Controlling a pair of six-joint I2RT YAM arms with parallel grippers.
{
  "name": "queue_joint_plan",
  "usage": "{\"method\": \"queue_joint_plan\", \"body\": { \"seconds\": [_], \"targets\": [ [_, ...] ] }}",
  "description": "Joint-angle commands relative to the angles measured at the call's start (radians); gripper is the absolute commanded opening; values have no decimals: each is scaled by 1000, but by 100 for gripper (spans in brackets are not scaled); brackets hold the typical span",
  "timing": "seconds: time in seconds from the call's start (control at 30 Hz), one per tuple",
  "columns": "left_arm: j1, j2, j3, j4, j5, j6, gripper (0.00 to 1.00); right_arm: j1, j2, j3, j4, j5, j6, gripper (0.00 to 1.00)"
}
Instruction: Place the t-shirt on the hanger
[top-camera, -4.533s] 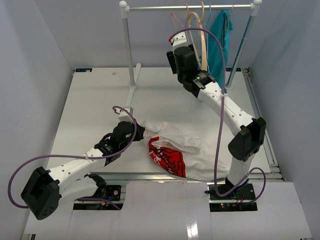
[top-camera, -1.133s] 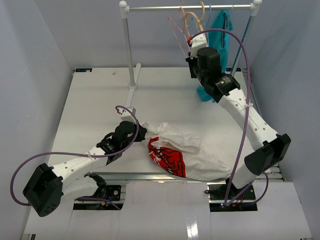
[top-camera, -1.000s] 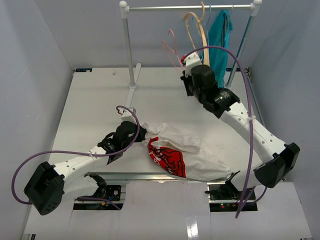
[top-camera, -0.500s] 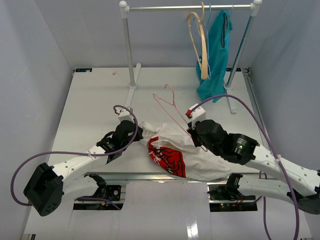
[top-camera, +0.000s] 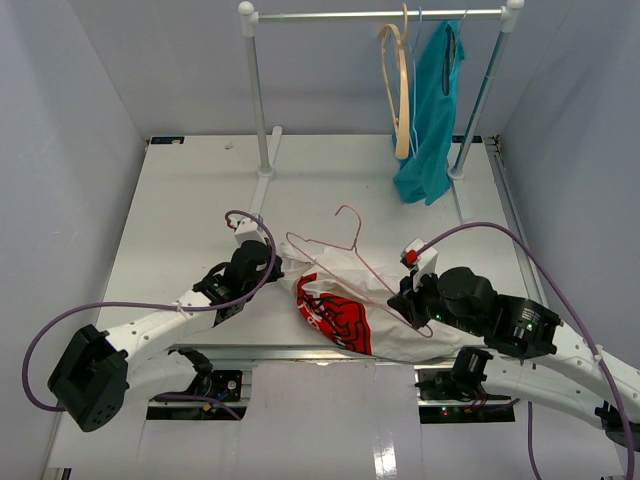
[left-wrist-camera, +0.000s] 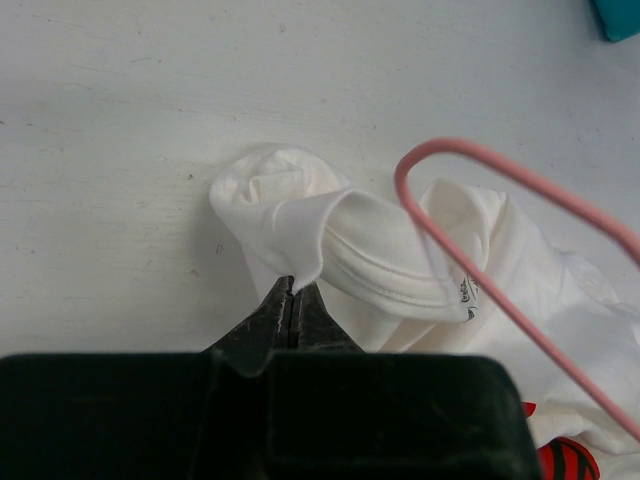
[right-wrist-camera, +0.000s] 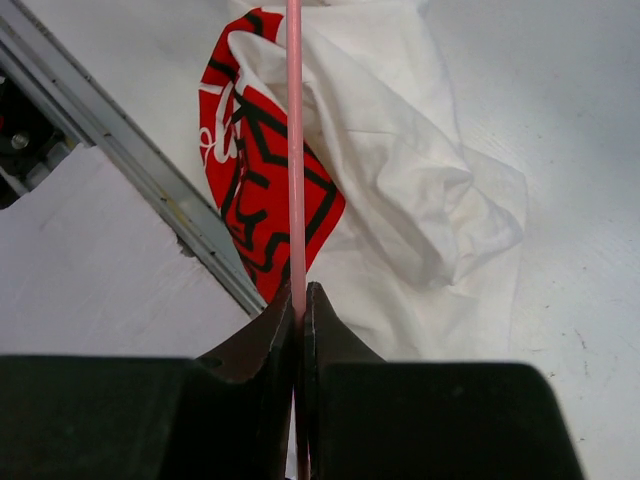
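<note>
The white t-shirt (top-camera: 372, 292) with its red print lies crumpled near the table's front edge. My left gripper (top-camera: 272, 263) is shut on a fold of its left end, and the pinched cloth shows at the tips (left-wrist-camera: 293, 286) beside the ribbed collar of the t-shirt (left-wrist-camera: 380, 255). My right gripper (top-camera: 413, 313) is shut on the pink wire hanger (top-camera: 358, 228), which hangs low over the shirt with its hook pointing away. In the right wrist view the hanger (right-wrist-camera: 294, 150) runs straight out from the closed tips (right-wrist-camera: 300, 296) across the red print of the t-shirt (right-wrist-camera: 400, 150). One end of the hanger (left-wrist-camera: 450, 146) curves over the collar.
A clothes rack (top-camera: 257, 100) stands at the back of the table. On its rail hang a tan wooden hanger (top-camera: 400, 90) and a teal garment (top-camera: 430, 110). A metal rail (top-camera: 300, 350) edges the table's front.
My right arm took the pink hanger off the rack and swung it down and forward until it hung over the t-shirt. The left gripper stayed shut on the shirt, unmoved.
</note>
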Motion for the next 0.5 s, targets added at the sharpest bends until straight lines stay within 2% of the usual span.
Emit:
{"method": "queue_joint_plan", "body": {
  "seconds": [0.0,0.2,0.47],
  "targets": [
    [5,11,42,2,-8,8,0,6,-2,-9,49,-121,0,8],
    [6,5,41,3,0,9,0,4,2,-37,46,-144,9,8],
    [8,26,53,-7,0,8,0,5,-97,-39,23,-135,19,8]
  ]
}}
